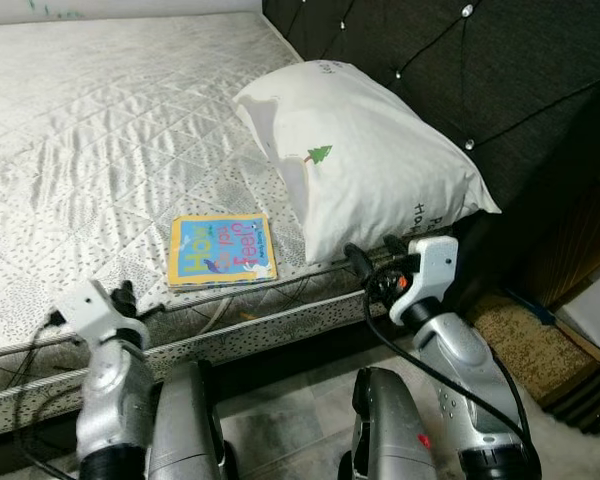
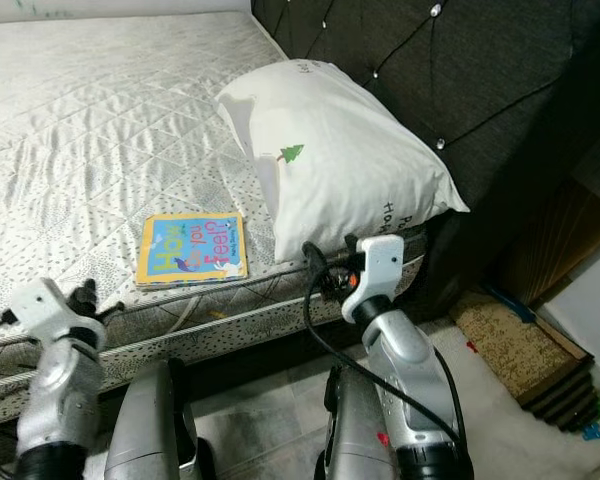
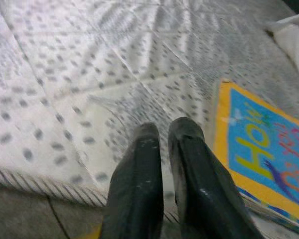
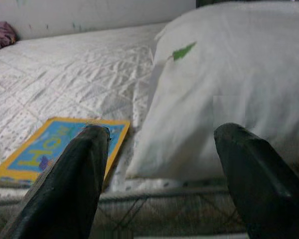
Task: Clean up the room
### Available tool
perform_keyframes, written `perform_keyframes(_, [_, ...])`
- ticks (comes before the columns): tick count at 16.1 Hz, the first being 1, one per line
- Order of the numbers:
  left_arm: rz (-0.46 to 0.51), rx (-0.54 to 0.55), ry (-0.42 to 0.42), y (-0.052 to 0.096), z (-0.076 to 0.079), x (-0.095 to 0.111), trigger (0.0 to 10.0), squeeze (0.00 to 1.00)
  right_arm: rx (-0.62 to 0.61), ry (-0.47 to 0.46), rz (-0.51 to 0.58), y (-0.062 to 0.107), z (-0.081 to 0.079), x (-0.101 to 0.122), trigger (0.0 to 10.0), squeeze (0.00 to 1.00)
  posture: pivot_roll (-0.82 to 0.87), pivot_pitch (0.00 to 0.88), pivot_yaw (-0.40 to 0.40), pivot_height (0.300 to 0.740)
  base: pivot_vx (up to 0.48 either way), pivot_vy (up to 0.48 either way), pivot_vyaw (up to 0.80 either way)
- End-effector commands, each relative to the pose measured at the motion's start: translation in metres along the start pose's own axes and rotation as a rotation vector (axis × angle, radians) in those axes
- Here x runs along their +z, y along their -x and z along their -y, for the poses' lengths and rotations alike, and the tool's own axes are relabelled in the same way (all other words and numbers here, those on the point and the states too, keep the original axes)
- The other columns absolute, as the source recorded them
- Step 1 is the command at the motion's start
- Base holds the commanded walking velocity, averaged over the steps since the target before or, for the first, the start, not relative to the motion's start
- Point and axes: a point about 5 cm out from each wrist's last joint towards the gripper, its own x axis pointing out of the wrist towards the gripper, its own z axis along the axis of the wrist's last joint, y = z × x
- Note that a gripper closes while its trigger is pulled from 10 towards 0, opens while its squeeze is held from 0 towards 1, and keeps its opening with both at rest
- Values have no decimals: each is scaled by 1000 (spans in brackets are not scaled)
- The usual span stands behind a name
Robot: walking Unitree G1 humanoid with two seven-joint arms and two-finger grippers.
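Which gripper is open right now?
The right gripper, facing the pillow, has its fingers spread wide; the left gripper, near the book, has them together.

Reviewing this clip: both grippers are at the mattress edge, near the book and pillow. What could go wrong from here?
1. The book lies flat on the mattress, so the open right gripper may struggle to get under it.
2. The pillow sits right beside the book and could be nudged.
3. The shut left gripper must open before grasping anything.

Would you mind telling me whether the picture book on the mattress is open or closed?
Closed: the book lies flat on the mattress, front cover up.
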Motion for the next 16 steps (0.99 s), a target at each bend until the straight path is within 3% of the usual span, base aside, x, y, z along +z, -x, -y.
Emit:
perform_keyframes(1, [-31, 17, -19, -2, 1, -5, 10000, 1000, -5, 4, 12, 3, 0, 5, 10000, 0, -45, 78, -39, 528, 0, 0, 0])
perform_keyframes(6, [-85, 68, -65, -22, -12, -3, 10000, 1000, -74, 16, -34, 34, 10, 4, 10000, 0, -105, 181, -39, 528, 0, 0, 0])
perform_keyframes(10, [-152, 55, -91, -32, -10, -9, 10000, 1000, -114, 28, -72, 54, 15, 5, 10000, 0, -133, 217, -31, 528, 0, 0, 0])
perform_keyframes(12, [-153, 63, -94, -38, -8, -6, 10000, 1000, -122, 25, -80, 58, 14, 7, 10000, 0, -143, 227, -26, 528, 0, 0, 0])
perform_keyframes(14, [-235, 45, -119, -45, -2, -9, 10000, 1000, -127, 24, -87, 60, 13, 8, 10000, 0, -147, 231, -23, 528, 0, 0, 0])
perform_keyframes(16, [-247, 29, -120, -48, 3, -9, 10000, 1000, -132, 24, -90, 60, 13, 8, 10000, 0, -149, 228, -19, 528, 0, 0, 0])
